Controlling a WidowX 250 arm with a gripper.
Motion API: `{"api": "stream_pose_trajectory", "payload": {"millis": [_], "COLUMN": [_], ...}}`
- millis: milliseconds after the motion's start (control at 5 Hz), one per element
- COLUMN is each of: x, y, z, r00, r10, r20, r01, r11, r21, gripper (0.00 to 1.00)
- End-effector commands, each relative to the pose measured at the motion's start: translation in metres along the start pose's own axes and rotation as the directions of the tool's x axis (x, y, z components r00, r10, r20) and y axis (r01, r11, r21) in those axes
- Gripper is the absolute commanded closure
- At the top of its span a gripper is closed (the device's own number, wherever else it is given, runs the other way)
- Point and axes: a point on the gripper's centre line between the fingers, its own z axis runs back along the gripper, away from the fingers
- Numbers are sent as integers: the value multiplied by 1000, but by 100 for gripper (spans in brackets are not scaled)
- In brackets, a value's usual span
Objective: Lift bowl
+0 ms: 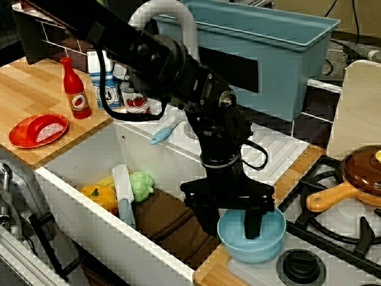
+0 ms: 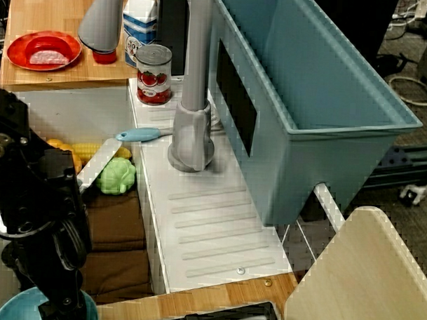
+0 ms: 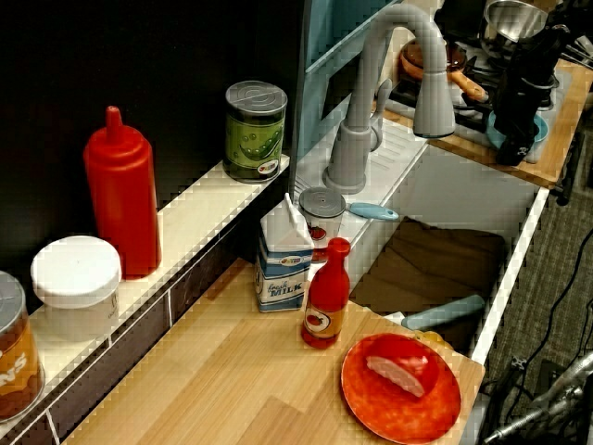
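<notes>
The light blue bowl (image 1: 262, 245) sits on the stove's grey edge, beside the narrow wooden strip. My gripper (image 1: 231, 229) points straight down over its left rim. One black finger (image 1: 253, 223) reaches inside the bowl and the other hangs outside it, on the sink side. A gap shows between the fingers, so the gripper looks open astride the rim. From above the faucet, only a blue sliver of the bowl (image 2: 15, 311) shows under the arm (image 2: 43, 217). In the view from the shelf side, the bowl (image 3: 530, 130) is small and far off beneath the arm.
Left of the bowl, the sink (image 1: 89, 158) holds a brown cloth (image 1: 172, 223), a yellow pepper, a green lettuce and a white-bladed knife. To its right are a stove knob (image 1: 300, 268) and a brown pan (image 1: 363, 173). Behind are the faucet (image 2: 191, 96) and a large blue bin (image 1: 262, 47).
</notes>
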Motion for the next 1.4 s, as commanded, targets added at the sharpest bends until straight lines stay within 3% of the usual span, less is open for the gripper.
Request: {"api": "stream_pose_trajectory", "payload": {"millis": [0, 400, 600, 1000, 1200], "x": [6, 14, 15, 1, -2], "y": [3, 6, 9, -6, -7], "z": [2, 2, 7, 70, 92], "r00": [999, 997, 995, 994, 995], "r10": [25, 46, 50, 5, 0], "r20": [-26, -57, -89, -105, -96], "r01": [-26, -48, -56, -24, -21], "r11": [999, 998, 996, 984, 977], "r21": [-26, -36, -65, -177, -213], "gripper": [100, 100, 100, 100, 100]}}
